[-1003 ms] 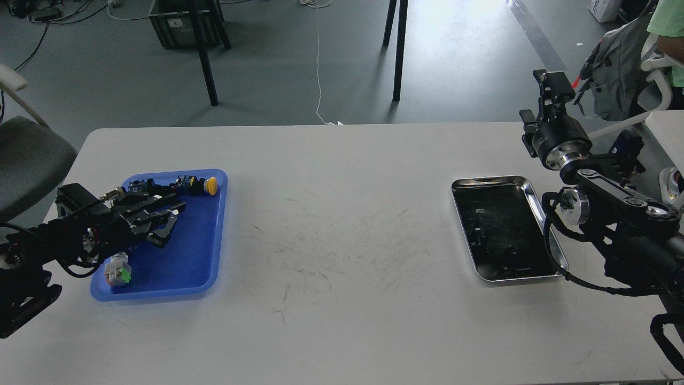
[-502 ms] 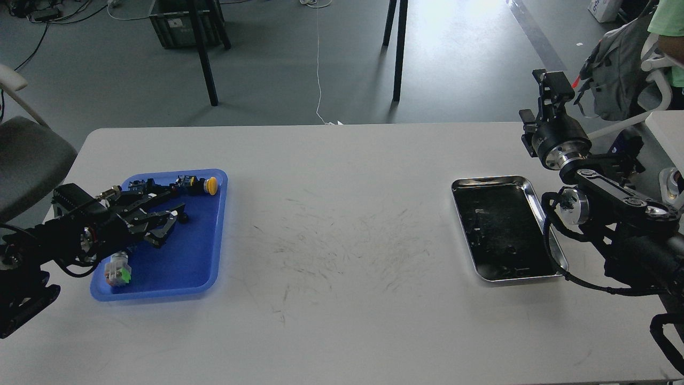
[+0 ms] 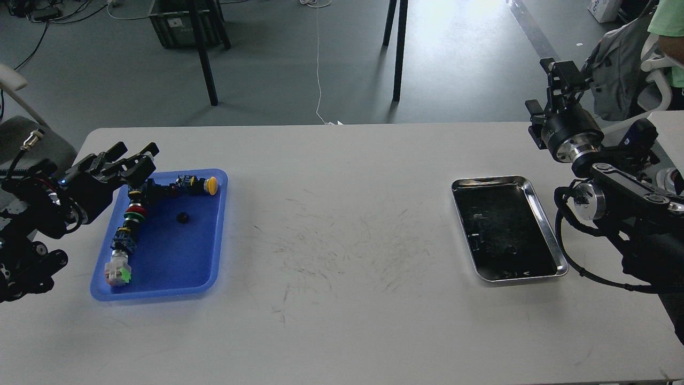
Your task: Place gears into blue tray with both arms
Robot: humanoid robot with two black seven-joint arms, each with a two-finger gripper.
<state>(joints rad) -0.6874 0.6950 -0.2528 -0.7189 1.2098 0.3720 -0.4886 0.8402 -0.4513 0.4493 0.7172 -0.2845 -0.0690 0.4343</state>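
The blue tray [image 3: 181, 267] lies at the left of the table. One small black gear [image 3: 183, 217] rests on its floor, apart from the push-button switches. My left gripper [image 3: 127, 155] hovers over the tray's far left corner, open and empty, its fingers spread. My right gripper [image 3: 562, 75] is raised high at the far right, beyond the table's back edge and behind the steel tray; its fingers are spread wide open and empty.
Push-button switches line the blue tray: a yellow-capped one [image 3: 203, 185] at the back, a red and green row [image 3: 132, 216] down the left, a green one [image 3: 118, 271] at the front. A shiny steel tray [image 3: 539, 206] sits at the right.
My left gripper has lifted and pulled back left out of the blue tray, leaving a black gear on the tray floor. The right arm has risen slightly.
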